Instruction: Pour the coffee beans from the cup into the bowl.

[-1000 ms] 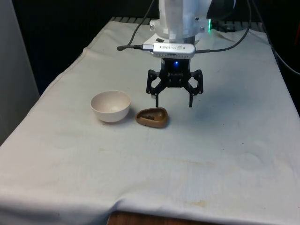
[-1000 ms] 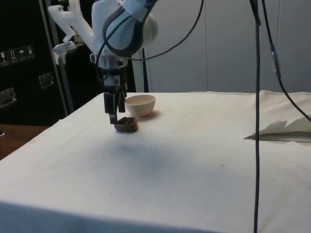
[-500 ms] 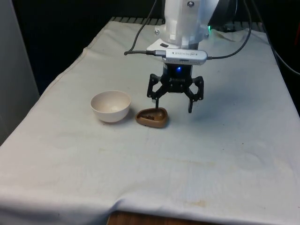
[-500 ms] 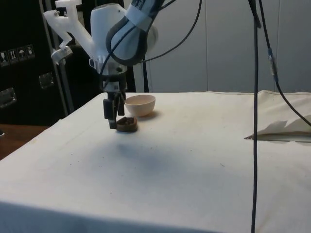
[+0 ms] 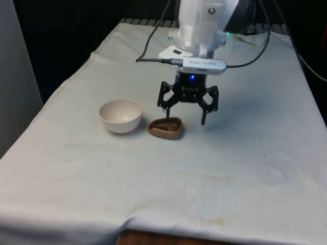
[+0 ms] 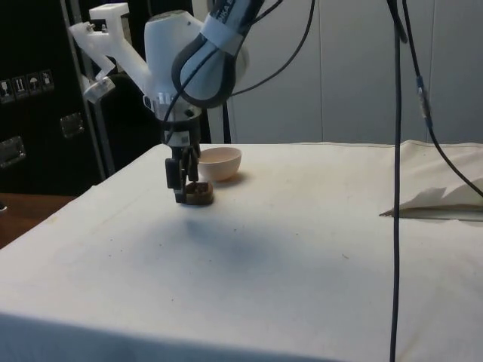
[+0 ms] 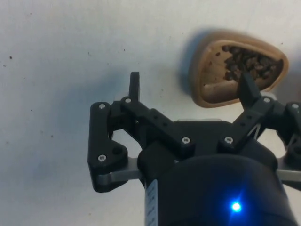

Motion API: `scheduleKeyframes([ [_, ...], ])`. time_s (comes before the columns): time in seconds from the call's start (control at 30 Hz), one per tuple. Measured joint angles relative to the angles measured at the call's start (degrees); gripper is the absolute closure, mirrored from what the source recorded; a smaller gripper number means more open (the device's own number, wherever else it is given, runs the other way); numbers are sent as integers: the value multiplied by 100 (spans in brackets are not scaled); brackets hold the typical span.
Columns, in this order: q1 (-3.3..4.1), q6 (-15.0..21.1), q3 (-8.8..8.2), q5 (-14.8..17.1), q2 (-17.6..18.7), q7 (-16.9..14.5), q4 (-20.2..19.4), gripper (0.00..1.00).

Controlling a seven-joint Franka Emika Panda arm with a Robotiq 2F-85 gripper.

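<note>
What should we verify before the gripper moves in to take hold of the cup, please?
1. Fingers spread wide enough for the cup: ok, the gripper is open.
2. Gripper centred over the cup: not ok, it sits toward the front view's right, with one finger over the cup's rim.
3. Cup upright with coffee beans inside: ok.
4. Bowl upright and ready to receive: ok, just beside the cup.
5. Beans spilled on the white cloth: ok, none seen.
6. Finger height relative to the rim: cannot tell exactly.
</note>
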Motion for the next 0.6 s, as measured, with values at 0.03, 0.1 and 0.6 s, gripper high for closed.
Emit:
scheduleKeyframes([
  [0.03,0,0,0,-11,6,11,6,0],
  [0.1,0,0,0,-17,6,17,6,0],
  [0.6,-23,57,-29,-17,223,23,97,0],
])
